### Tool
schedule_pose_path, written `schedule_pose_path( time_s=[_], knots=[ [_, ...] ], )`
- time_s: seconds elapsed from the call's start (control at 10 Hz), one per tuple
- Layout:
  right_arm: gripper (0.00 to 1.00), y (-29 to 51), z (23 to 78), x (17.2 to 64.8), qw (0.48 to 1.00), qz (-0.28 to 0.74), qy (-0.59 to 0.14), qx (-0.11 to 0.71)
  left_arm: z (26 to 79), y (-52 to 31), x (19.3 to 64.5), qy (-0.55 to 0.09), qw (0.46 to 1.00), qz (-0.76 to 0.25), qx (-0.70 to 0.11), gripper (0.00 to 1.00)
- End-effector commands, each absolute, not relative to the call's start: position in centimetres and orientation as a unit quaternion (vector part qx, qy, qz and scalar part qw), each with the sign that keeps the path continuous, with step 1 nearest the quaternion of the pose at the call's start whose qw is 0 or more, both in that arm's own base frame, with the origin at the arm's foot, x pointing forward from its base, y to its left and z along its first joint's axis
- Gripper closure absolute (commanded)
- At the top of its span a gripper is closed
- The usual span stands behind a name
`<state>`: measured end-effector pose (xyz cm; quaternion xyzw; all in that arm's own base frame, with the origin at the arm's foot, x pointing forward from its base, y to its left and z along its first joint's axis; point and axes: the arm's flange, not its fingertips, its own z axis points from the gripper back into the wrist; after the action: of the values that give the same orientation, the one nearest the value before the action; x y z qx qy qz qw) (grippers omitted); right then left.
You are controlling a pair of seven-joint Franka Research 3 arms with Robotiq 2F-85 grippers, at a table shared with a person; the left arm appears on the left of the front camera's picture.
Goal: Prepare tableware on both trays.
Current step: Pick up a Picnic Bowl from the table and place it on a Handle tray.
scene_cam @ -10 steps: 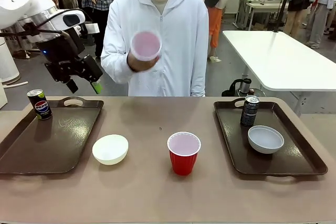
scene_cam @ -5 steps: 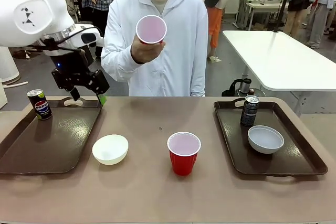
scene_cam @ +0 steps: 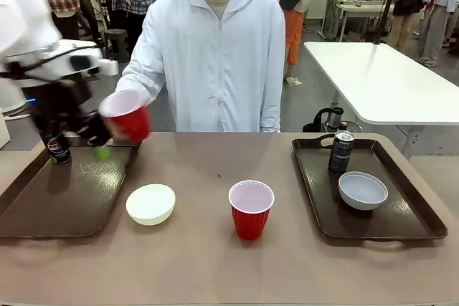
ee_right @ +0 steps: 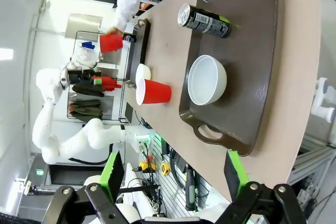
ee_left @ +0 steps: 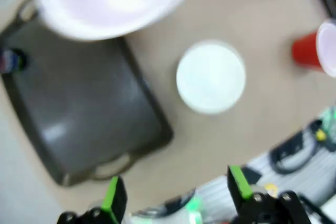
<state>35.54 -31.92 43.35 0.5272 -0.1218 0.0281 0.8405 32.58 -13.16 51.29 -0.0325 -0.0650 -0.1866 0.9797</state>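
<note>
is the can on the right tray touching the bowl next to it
Apart. The right wrist view shows a strip of bare tray between the can and the bowl.

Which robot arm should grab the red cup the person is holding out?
Left. The left end effector, open, is right beside the held red cup; the right end effector is far off, by the right tray.

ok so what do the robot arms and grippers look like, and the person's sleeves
The left arm is white, with rounded links. The left gripper and right gripper are black with bright green pads. The person's sleeve is white, on a hooded jacket.
</note>
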Motion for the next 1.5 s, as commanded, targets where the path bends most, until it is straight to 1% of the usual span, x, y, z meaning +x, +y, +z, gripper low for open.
schedule_pose_path(
  time_s=[0.0, 0.4, 0.6, 0.8, 1.0, 1.2, 1.4],
  knots=[
    [0.0, -32.0, 43.7, 35.4, 0.842, 0.019, -0.119, 0.527, 51.6, -9.2, 26.1, -0.058, 0.975, -0.212, -0.039, 0.0],
    [0.0, -32.0, 43.7, 35.4, 0.842, 0.019, -0.119, 0.527, 51.0, -8.3, 27.0, -0.065, 0.976, -0.198, -0.058, 0.0],
    [0.0, -32.0, 43.7, 35.4, 0.842, 0.019, -0.119, 0.527, 50.7, -8.7, 28.3, -0.081, 0.977, -0.185, -0.061, 0.0],
    [0.0, -32.0, 43.7, 35.4, 0.842, 0.019, -0.119, 0.527, 50.1, -10.5, 31.5, -0.097, 0.979, -0.171, -0.056, 0.0],
    [0.0, -32.0, 43.7, 35.4, 0.842, 0.019, -0.119, 0.527, 48.2, -13.5, 34.9, -0.1, 0.98, -0.167, -0.043, 0.0],
    [0.0, -32.0, 43.7, 35.4, 0.842, 0.019, -0.119, 0.527, 46.7, -15.7, 36.8, -0.093, 0.98, -0.174, -0.029, 0.0],
    [0.0, -32.0, 43.7, 35.4, 0.842, 0.019, -0.119, 0.527, 45.3, -17.6, 38.5, -0.112, 0.978, -0.174, -0.027, 0.0]
  ],
)
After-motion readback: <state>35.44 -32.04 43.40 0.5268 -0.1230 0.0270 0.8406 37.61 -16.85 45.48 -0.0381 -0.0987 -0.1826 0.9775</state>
